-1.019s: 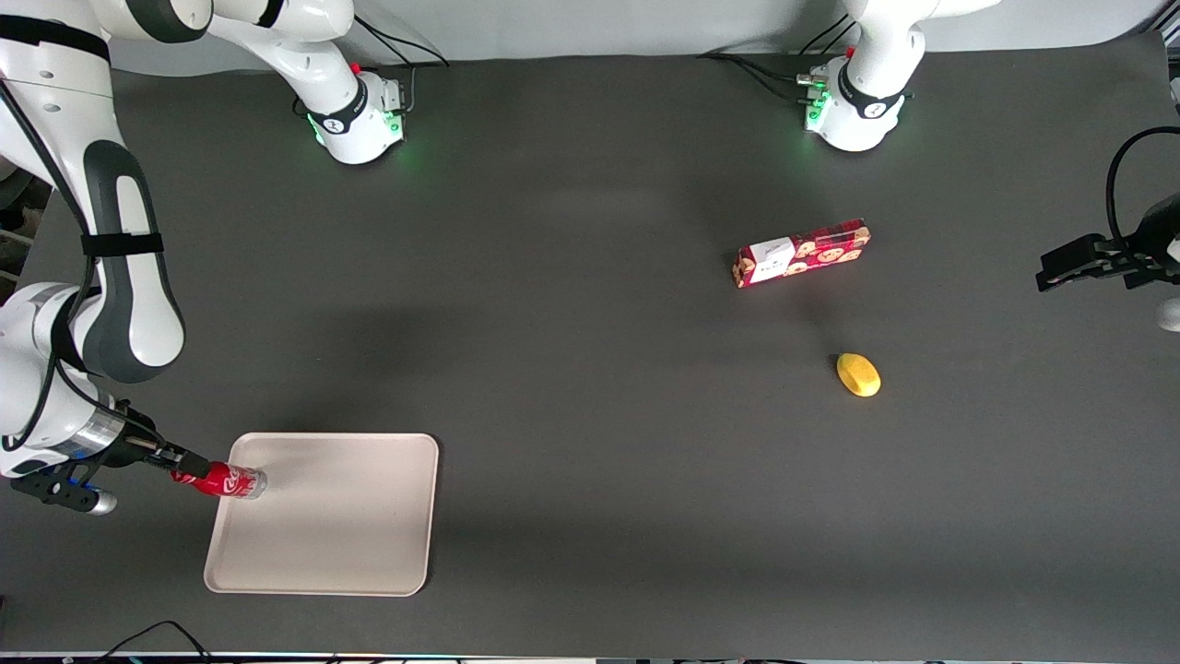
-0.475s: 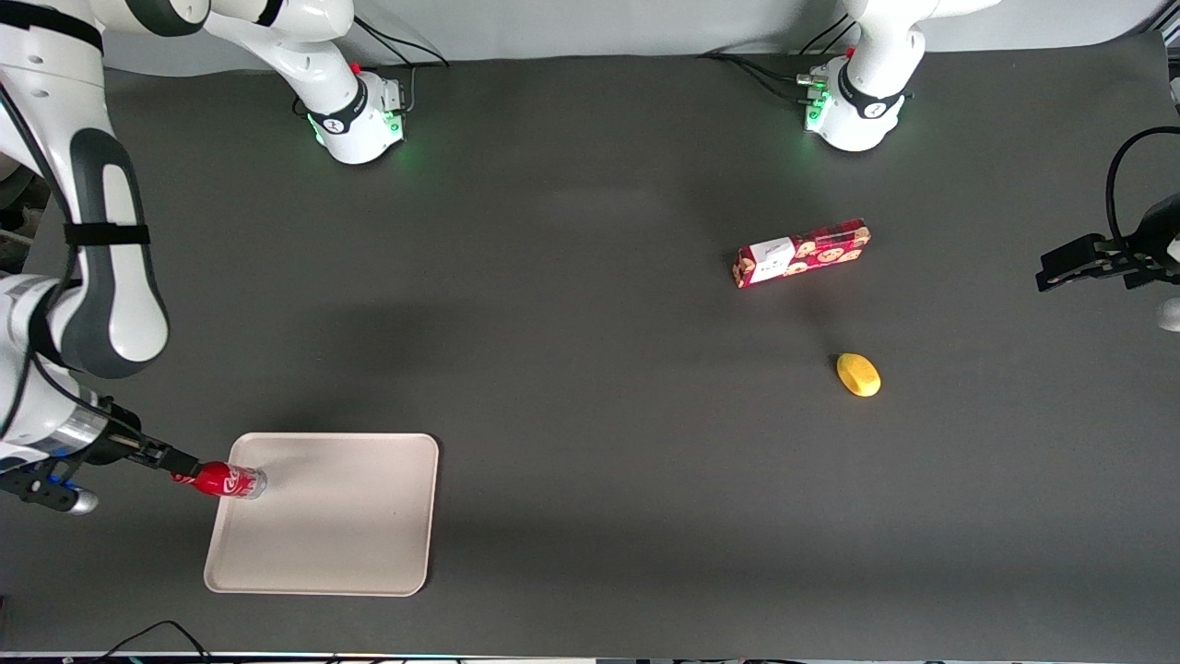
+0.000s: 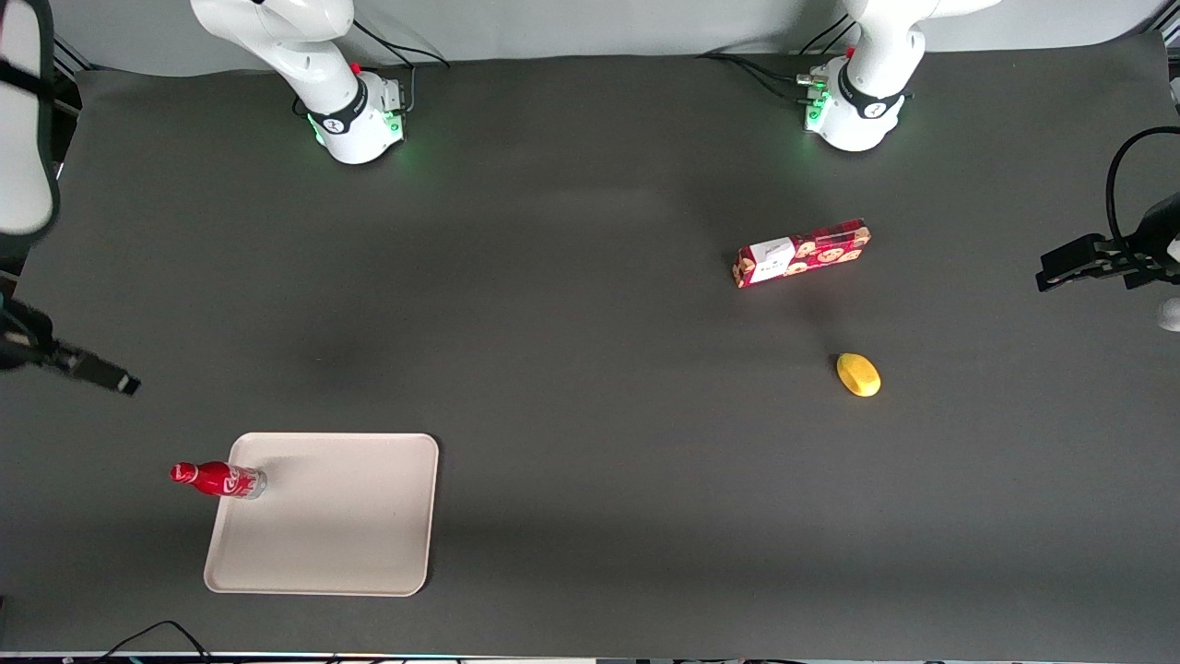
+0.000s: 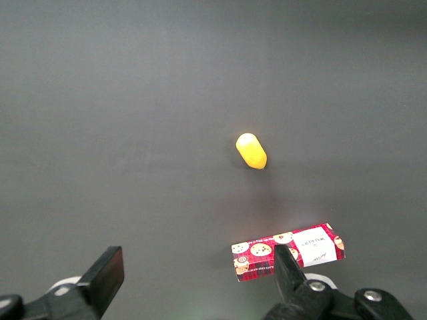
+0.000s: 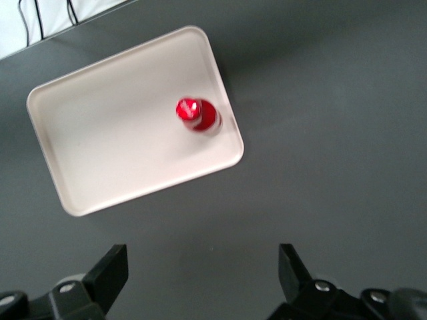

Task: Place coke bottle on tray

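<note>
The coke bottle [image 3: 219, 480], red with a red cap, stands upright on the beige tray [image 3: 341, 526], close to the rim at the working arm's end. In the right wrist view the bottle [image 5: 197, 115] shows from above, standing on the tray [image 5: 107, 140] near one rim. My gripper [image 3: 115, 380] is open and empty. It hangs high over the bare table, farther from the front camera than the tray and apart from the bottle. In the right wrist view the gripper [image 5: 202, 273] is over dark table beside the tray.
A red cookie box [image 3: 800, 252] and a yellow lemon-like object [image 3: 858, 374] lie toward the parked arm's end of the table. Both also show in the left wrist view: the box [image 4: 257, 255] and the yellow object [image 4: 251, 151].
My gripper has let go of the bottle's neck, risen and drawn back away from the tray. The bottle stays upright on the tray where it was.
</note>
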You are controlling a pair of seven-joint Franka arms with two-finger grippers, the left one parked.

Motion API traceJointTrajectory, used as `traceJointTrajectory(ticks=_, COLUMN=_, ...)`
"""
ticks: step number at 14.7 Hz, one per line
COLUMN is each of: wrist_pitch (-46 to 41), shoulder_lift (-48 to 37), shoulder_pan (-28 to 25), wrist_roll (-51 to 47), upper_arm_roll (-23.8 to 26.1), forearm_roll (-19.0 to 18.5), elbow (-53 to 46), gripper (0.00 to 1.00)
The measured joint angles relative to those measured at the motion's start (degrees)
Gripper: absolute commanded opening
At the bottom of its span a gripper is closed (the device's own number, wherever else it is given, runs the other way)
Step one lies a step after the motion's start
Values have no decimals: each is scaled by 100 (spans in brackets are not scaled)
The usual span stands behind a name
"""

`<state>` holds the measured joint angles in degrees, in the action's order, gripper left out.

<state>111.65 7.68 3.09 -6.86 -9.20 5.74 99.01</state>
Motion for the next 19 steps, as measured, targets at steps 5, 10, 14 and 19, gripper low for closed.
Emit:
traceJointTrajectory(ticks=5, wrist_pitch=-516, shoulder_lift=-1404, shoulder_pan=-25, wrist_roll=-1, upper_arm_roll=39, forearm_roll=-3, elbow=1076, gripper=100)
traceJointTrajectory(ticks=10, wrist_pitch=-615, shoulder_lift=-1522, shoulder_pan=-942, wrist_roll=-24, upper_arm_roll=-404, forearm_roll=-6, elbow=1179, gripper=100)
traceJointTrajectory(ticks=14, wrist_pitch=-601, shoulder_lift=-1504, shoulder_pan=-1191, wrist_roll=295, upper_arm_roll=-547, forearm_roll=-74, elbow=953, gripper=100)
traceJointTrajectory(ticks=19, wrist_pitch=-1043, shoulder_lift=-1344, shoulder_pan=-1257, wrist_roll=461, upper_arm_roll=-505, forearm_roll=-269, elbow=159, gripper=100)
